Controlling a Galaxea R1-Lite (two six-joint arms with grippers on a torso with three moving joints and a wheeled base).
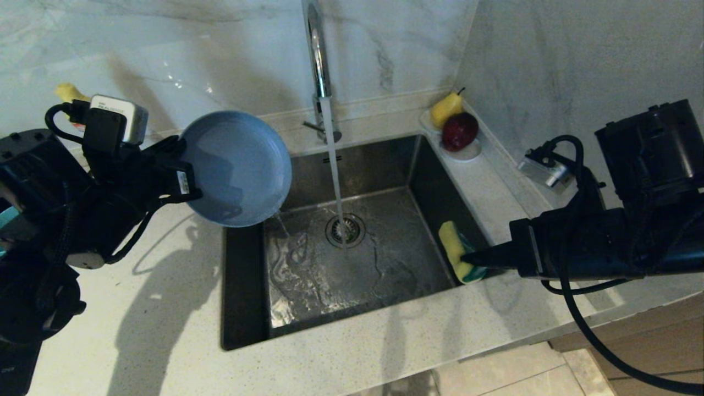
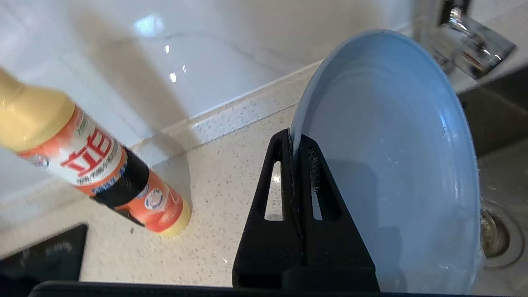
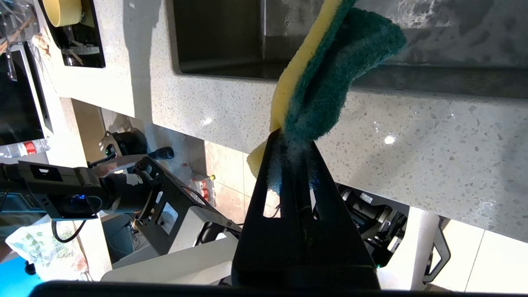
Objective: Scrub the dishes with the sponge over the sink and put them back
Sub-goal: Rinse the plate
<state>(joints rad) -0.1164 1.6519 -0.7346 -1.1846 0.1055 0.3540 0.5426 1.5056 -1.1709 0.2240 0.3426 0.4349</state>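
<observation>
The grey-blue plate [image 1: 236, 168] hangs tilted on edge above the left rim of the sink [image 1: 319, 286], its hollow facing up toward my head camera. My left gripper [image 1: 184, 165] is shut on its rim; in the left wrist view both fingers [image 2: 284, 173] pinch the plate [image 2: 392, 156]. Over the sink's right front corner my right gripper [image 1: 467, 258] is shut on the sponge [image 1: 455, 247], which is yellow foam with a green face [image 3: 326, 74] bent in the jaws [image 3: 293, 138]. A yellow bowl [image 3: 62, 10] sits on a black surface at the counter's far left.
Water [image 1: 335, 181] runs from the chrome faucet [image 1: 319, 66] onto the drain strainer [image 1: 345, 230]. A white dish with a pear and a red fruit [image 1: 456, 129] stands at the back right. An orange detergent bottle [image 2: 95, 165] stands behind my left arm.
</observation>
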